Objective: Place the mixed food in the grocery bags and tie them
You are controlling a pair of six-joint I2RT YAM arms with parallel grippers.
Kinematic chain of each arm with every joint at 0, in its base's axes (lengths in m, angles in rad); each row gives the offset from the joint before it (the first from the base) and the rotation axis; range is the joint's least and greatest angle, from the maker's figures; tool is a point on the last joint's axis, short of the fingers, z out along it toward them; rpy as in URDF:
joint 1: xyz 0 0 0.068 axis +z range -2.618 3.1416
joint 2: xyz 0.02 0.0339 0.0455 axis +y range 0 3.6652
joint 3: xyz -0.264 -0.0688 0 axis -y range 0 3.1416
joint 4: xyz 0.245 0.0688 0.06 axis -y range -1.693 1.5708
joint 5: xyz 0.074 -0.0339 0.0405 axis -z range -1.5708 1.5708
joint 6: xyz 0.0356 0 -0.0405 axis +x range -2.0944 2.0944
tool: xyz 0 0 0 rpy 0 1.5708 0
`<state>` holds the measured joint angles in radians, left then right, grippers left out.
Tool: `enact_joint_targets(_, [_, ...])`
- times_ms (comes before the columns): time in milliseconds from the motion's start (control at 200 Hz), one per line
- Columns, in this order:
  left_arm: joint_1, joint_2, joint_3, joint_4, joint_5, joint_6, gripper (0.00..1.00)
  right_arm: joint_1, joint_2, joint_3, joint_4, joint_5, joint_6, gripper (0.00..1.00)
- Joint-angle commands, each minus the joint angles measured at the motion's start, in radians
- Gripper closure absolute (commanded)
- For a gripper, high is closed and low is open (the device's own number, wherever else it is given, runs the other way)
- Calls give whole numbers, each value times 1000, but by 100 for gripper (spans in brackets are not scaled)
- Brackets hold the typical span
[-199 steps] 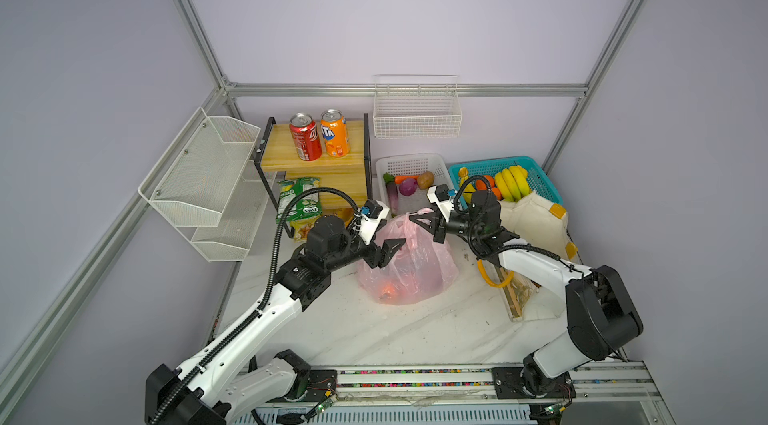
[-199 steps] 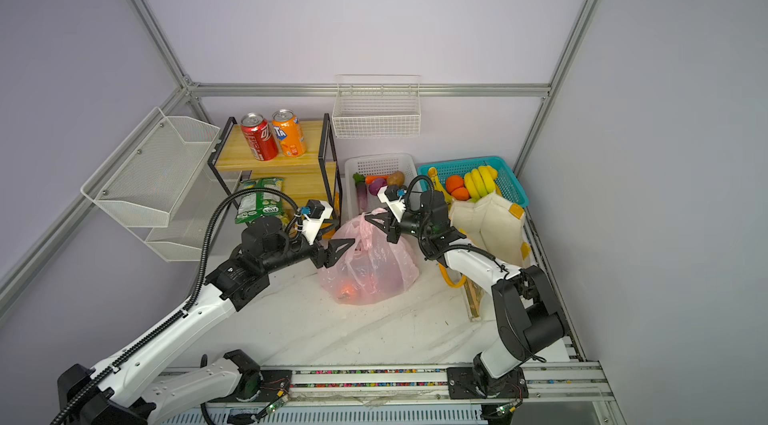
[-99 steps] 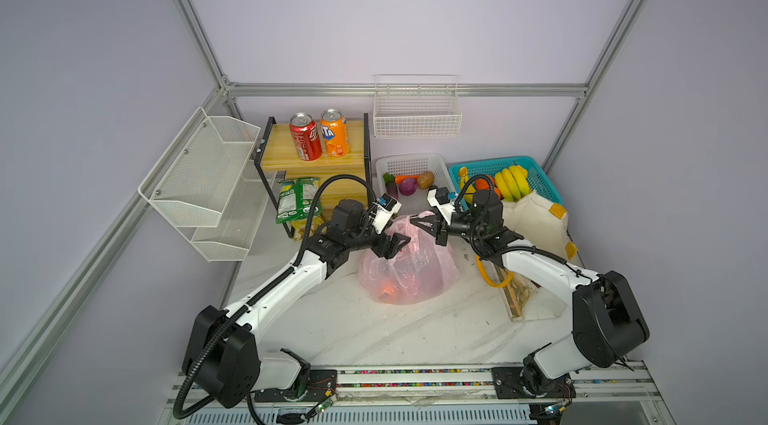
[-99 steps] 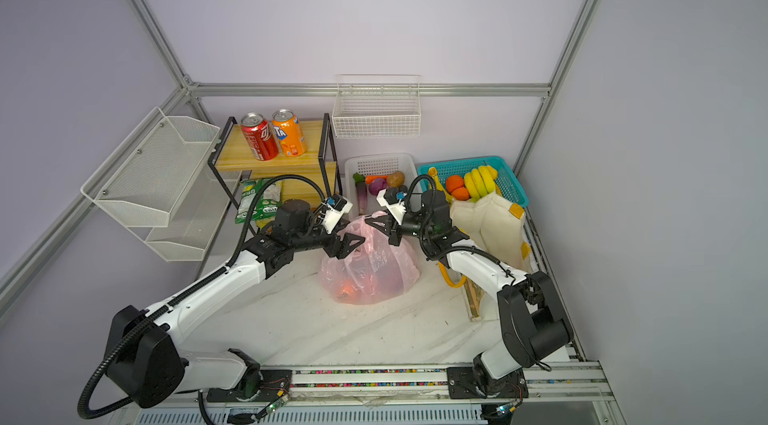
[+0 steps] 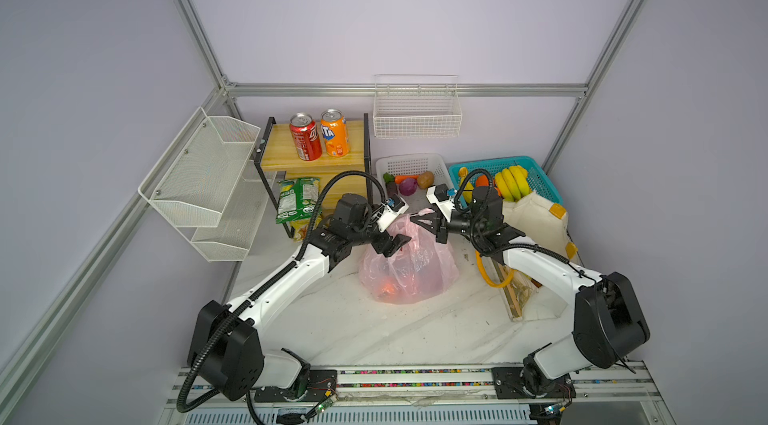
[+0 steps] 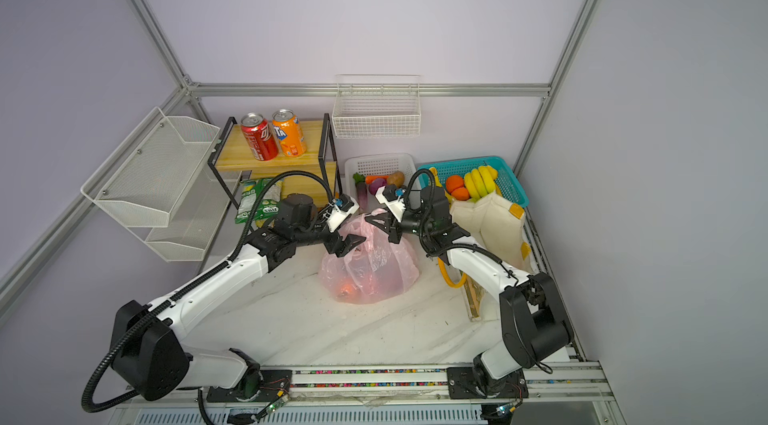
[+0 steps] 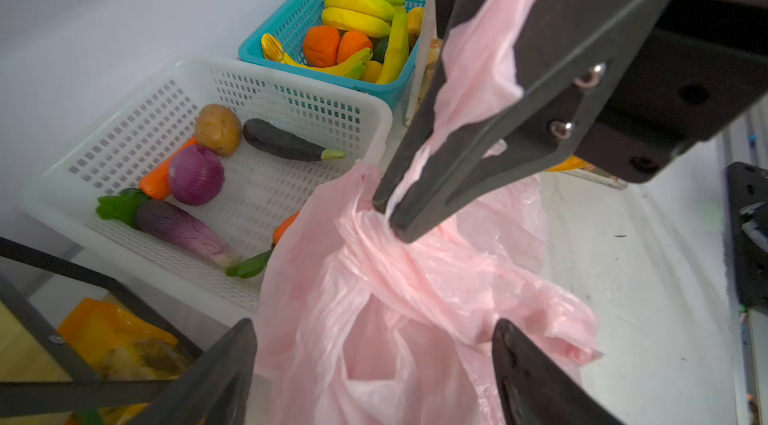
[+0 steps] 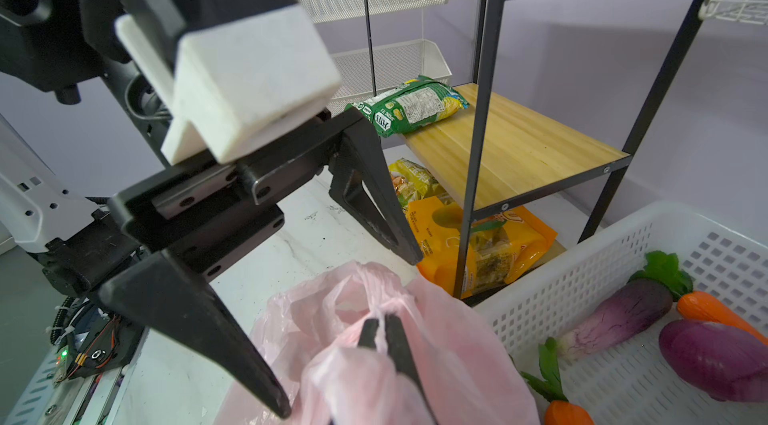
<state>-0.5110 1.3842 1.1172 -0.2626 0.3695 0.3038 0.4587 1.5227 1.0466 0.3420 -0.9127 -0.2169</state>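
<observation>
Red soda can [image 5: 305, 142] is up on the wooden shelf [image 5: 286, 159], far left. Left claw [image 5: 395, 245]: jaws spread wide either side of the bunched top of the pink bag [image 5: 411, 273], nothing pinched. The bag sits mid-bench [image 5: 374, 331] with reddish lumps inside. Purple onion [image 5: 408, 186] and dark eggplant [image 7: 286, 145] lie in the white basket [image 5: 411, 163] behind it. Right claw [image 7: 388, 217]: clamped tight on a twisted strand of the bag. Cream tote [image 5: 536, 223] is far right.
</observation>
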Motion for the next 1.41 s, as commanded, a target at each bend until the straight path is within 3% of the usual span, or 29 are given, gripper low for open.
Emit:
enact_joint_targets(0, [-18,-9,18,0,-98,115,12,-4,-16,39,-40,-5,-22,99])
enact_joint_targets(275, [-60,21,8,61,-205,161,15,-5,-3,52,-51,-7,-8,99])
enact_joint_targets(550, [-77,18,-18,116,-298,178,30,-5,-7,54,-82,-2,-36,99])
enact_joint_targets(685, [-76,8,-37,90,-225,185,22,-4,-4,62,-84,5,-33,99])
enact_joint_targets(790, [-78,19,-50,78,-239,207,18,-4,-7,65,-84,5,-33,100])
enact_joint_targets(1040, [-78,70,-37,84,-289,240,18,-4,-4,70,-92,5,-32,100])
enact_joint_targets(1210, [-78,55,-43,163,-313,189,33,-4,-2,68,-107,5,-57,100])
enact_joint_targets(1400, [-78,-51,-154,357,-246,41,54,-4,-13,52,-116,15,-99,100])
